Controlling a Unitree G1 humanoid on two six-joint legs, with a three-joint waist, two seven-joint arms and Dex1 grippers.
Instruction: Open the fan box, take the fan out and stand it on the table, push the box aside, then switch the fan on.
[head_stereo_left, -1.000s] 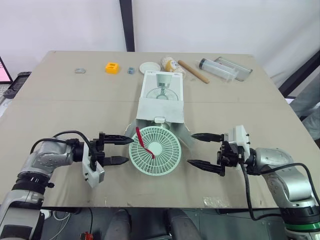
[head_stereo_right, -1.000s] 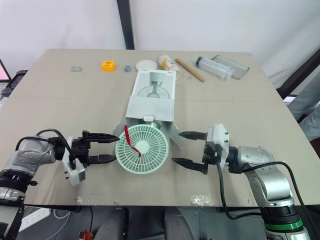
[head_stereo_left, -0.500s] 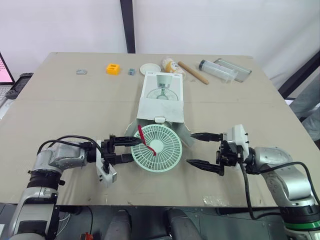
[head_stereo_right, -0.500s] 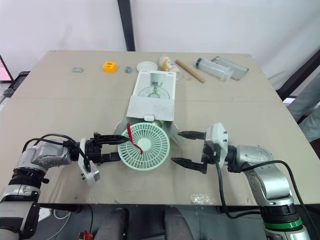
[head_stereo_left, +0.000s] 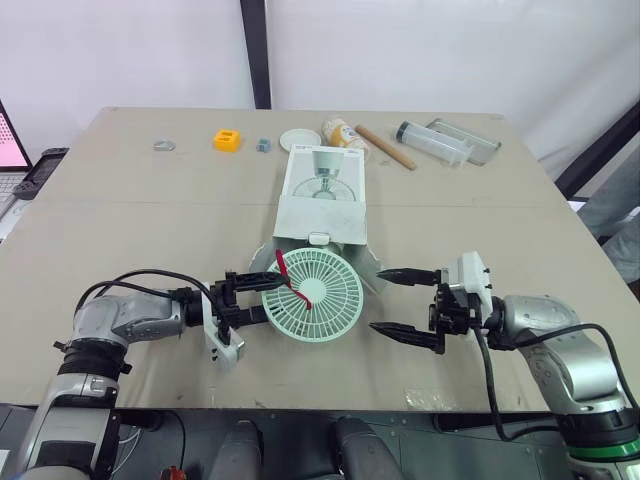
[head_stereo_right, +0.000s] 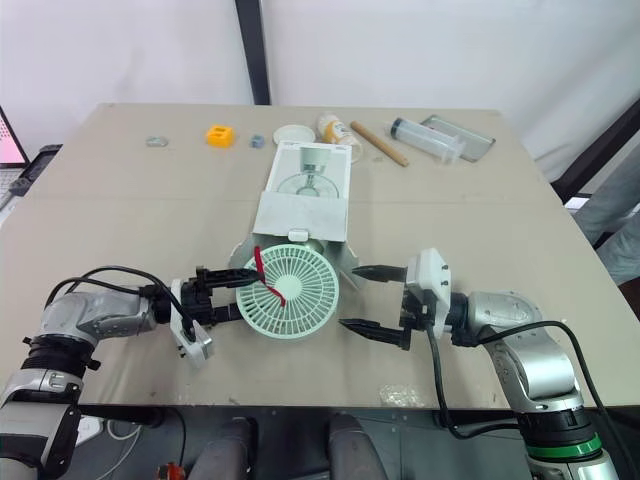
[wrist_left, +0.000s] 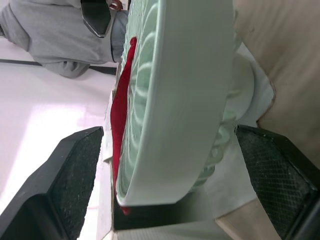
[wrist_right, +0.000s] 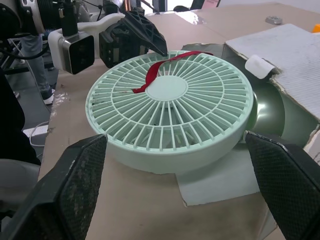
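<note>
My left gripper (head_stereo_left: 260, 296) sits wide around the fan (head_stereo_left: 315, 310) rim, I guess to drag it off the box (head_stereo_left: 322, 195) (right gripper (head_stereo_left: 377, 300) gapes alongside).

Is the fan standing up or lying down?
Lying down. The fan has its round grille facing up, its back end still in the open box.

Fan (head_stereo_left: 312, 310): pale green round grille, red ribbon (head_stereo_left: 290, 288) across the face. Lies tilted, face up, between the two claws. Its rim sits between the spread fingers of the left claw (head_stereo_left: 258, 296); the right claw (head_stereo_left: 377, 300) gapes just beside the opposite edge. Fan box (head_stereo_left: 322, 195): white, lying flat, flaps open, beyond both claws, its mouth touching the fan's back.
</note>
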